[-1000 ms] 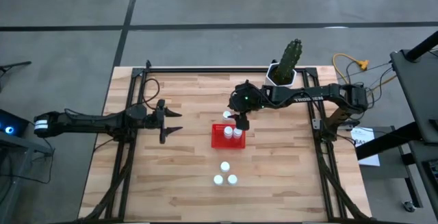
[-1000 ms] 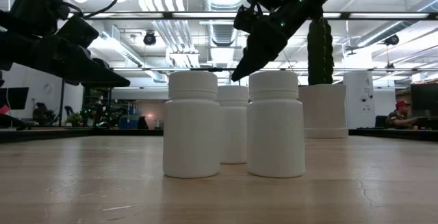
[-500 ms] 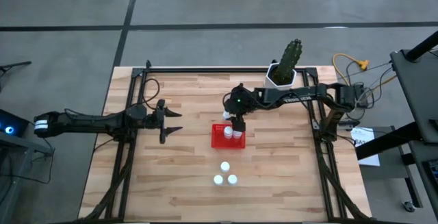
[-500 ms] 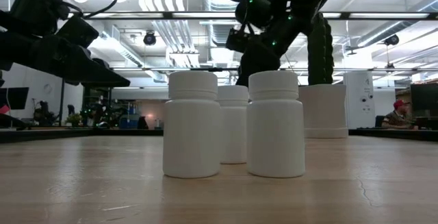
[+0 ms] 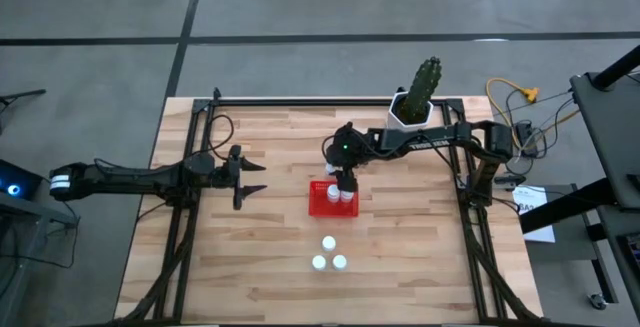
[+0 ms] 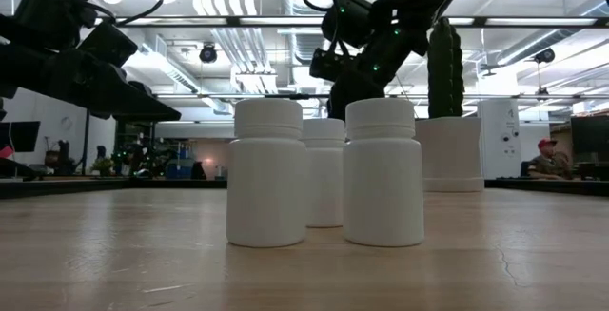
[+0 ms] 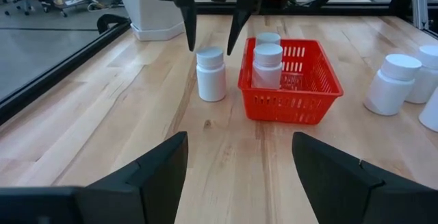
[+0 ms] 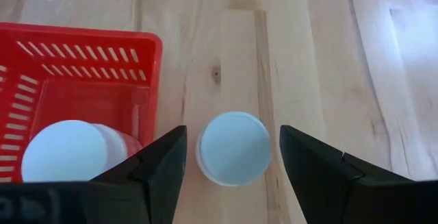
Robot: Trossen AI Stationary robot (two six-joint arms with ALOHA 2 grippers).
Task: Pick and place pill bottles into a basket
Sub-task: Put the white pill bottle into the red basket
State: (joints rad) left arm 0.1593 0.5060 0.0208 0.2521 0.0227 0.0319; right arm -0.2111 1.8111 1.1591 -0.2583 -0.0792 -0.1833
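My right hand (image 8: 229,159) hangs spread wide above a small white plastic pill bottle with a round white cap (image 8: 234,148), a finger (image 8: 152,166) on either side of it and nothing held. That bottle stands upright on the pale wooden plank surface (image 8: 308,53), just beside the outer wall of the small red rectangular plastic basket with slotted sides (image 8: 75,59), apart from it by a narrow gap. Two bottles already stand inside the basket (image 7: 291,80), one behind the other as my left wrist sees them. Three more (image 5: 328,255) wait in a close cluster nearer the front edge, well apart from the basket (image 5: 332,200).

I judge the bottle to be light and rigid, with a smooth wall that may slip if I pinch it loosely. Being tall for its base, it could tip if one finger touches first. The best hold looks to be across the body just under the cap. I should come down centred and close evenly.

All the bottles (image 6: 324,173) look alike: plain white cylinders, unlabelled as far as I can see, each with a slightly narrower cap.

My left hand (image 5: 248,177) waits open over the left part of the surface, empty, well away from the basket.
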